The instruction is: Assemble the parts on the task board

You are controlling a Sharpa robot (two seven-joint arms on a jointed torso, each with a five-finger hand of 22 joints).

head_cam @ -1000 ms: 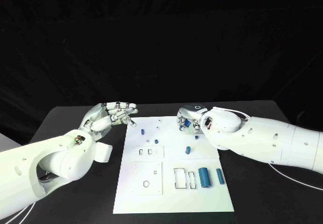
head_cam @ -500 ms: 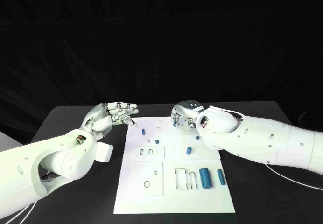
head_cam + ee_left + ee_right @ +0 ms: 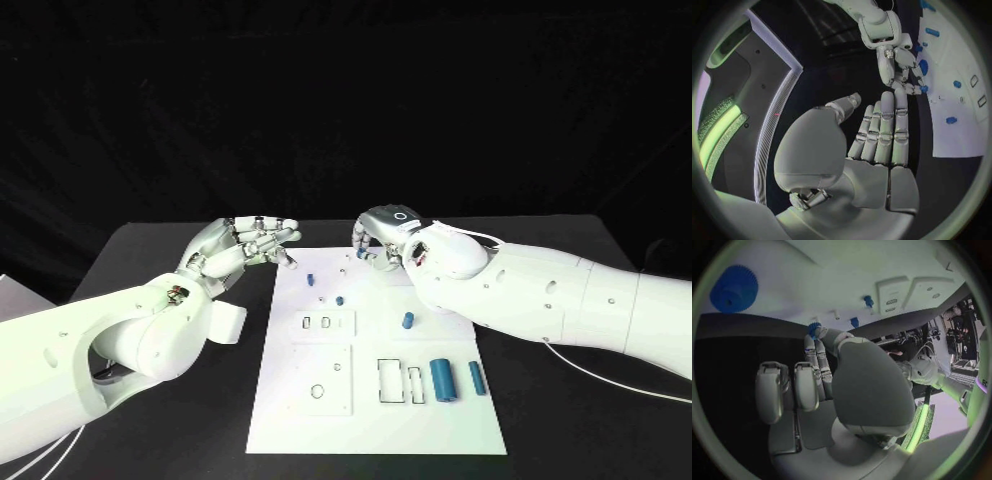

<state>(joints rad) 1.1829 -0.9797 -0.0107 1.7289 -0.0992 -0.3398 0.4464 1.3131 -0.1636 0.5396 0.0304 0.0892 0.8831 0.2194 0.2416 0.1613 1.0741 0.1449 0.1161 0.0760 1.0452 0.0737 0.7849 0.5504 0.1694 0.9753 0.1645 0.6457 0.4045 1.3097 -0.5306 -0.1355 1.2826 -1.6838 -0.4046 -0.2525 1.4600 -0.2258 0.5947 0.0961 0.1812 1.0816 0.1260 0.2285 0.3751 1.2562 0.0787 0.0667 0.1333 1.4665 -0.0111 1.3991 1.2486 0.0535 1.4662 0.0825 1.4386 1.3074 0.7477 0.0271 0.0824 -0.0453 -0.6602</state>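
My right hand (image 3: 387,238) hangs over the far edge of the task board (image 3: 378,420), pinching a small blue part (image 3: 814,329); other blue parts (image 3: 443,380) lie on the board. My left hand (image 3: 242,247) hovers beside the board's far left corner, fingers loosely apart, holding nothing.

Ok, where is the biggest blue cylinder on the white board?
In the head view, the large blue cylinder lies near the white task board's right edge, between a rectangular slot and a thinner blue cylinder.

Head camera looks down; wrist cameras close behind hands; all share task board (image 3: 378,370).
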